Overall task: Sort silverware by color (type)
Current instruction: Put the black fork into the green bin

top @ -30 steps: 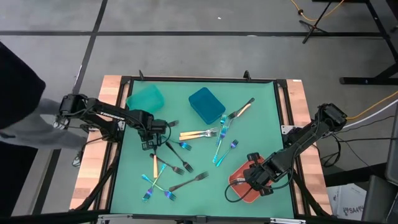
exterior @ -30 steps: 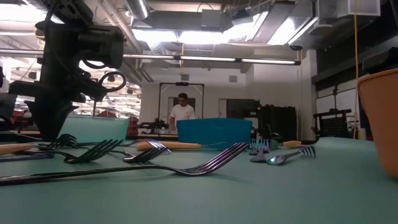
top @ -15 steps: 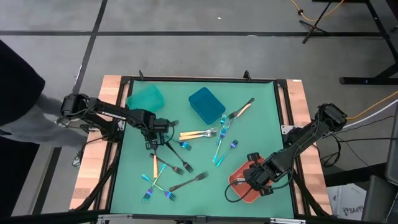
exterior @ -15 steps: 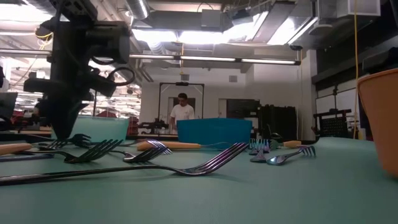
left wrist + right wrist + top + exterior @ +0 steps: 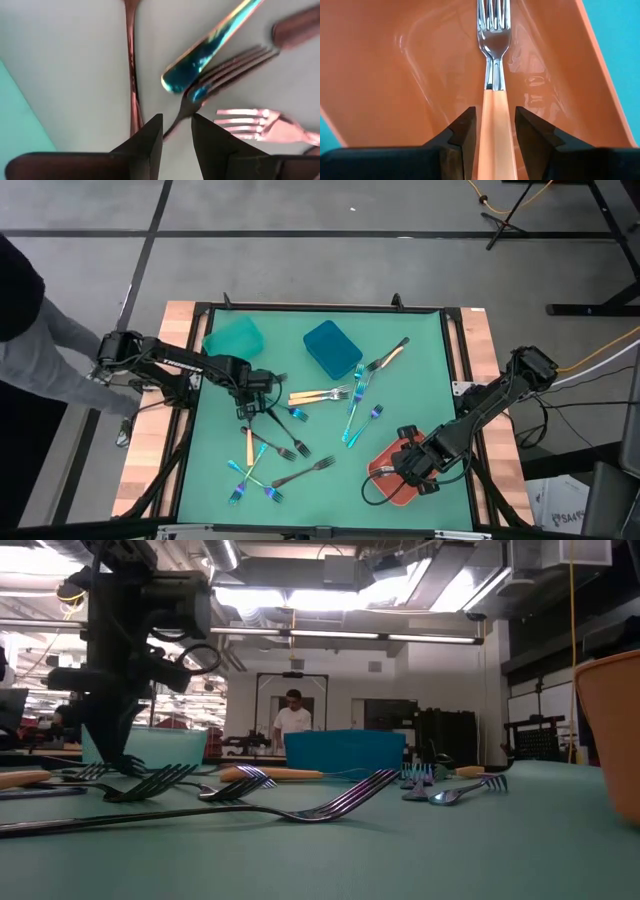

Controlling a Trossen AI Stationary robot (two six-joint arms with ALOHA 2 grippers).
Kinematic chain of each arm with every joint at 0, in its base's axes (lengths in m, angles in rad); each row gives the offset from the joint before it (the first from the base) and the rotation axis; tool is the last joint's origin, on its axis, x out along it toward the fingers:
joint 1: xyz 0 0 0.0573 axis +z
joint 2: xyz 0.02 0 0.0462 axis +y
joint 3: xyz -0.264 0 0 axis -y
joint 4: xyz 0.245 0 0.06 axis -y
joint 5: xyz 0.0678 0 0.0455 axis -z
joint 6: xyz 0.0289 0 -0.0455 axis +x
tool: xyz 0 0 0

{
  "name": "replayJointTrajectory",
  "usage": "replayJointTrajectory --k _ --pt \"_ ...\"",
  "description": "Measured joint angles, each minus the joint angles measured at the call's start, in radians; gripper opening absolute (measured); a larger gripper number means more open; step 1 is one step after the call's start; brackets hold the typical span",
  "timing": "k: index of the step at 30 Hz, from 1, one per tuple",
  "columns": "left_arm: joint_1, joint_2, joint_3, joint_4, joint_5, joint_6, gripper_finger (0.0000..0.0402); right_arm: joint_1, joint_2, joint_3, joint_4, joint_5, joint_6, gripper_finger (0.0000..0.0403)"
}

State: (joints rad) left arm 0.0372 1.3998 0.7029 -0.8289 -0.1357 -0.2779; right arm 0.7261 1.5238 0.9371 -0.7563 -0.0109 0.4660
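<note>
The forks look thin, stiff and light, with smooth polished metal that would likely slip between hard fingers, and lying flat on the green surface they leave little to get under; the narrow neck or the middle of a handle seems the surest place to pinch, taken across its width. The left gripper is down among the cluster with its fingers spread only a narrow way apart and pinching nothing; straight ahead of it, between the tips, runs the thin neck of a black fork, with an iridescent blue-teal fork crossing just beyond and a long dark handle beside one finger. The right gripper hangs over the coral-red bin, its fingers on either side of the pale handles of two gold-handled forks lying side by side, whose silver heads point ahead into the bin; whether they press them or have just let go I cannot tell. From above I count roughly three black forks near the left gripper, about three gold-handled ones loose on the surface, and some seven blue-teal ones, though overlaps make this uncertain. There are three bins: the coral-red one, a teal bin and a blue bin, both beyond the left gripper.
</note>
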Motion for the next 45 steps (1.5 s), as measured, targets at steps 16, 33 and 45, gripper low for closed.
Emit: replayJointTrajectory --k 16,33,45 --pt "-0.001 -0.001 -0.073 0.075 0.002 0.000 0.0096 0.000 0.000 0.000 0.000 0.000 0.000 0.0124" --pt "-0.001 -0.001 -0.073 0.083 -0.011 -0.001 0.0007 0.000 0.000 0.000 -0.001 0.000 0.000 0.0124" --pt "0.000 -0.002 0.017 0.067 0.025 -0.001 0.0003 0.000 0.000 0.000 -0.002 0.000 0.000 0.0124"
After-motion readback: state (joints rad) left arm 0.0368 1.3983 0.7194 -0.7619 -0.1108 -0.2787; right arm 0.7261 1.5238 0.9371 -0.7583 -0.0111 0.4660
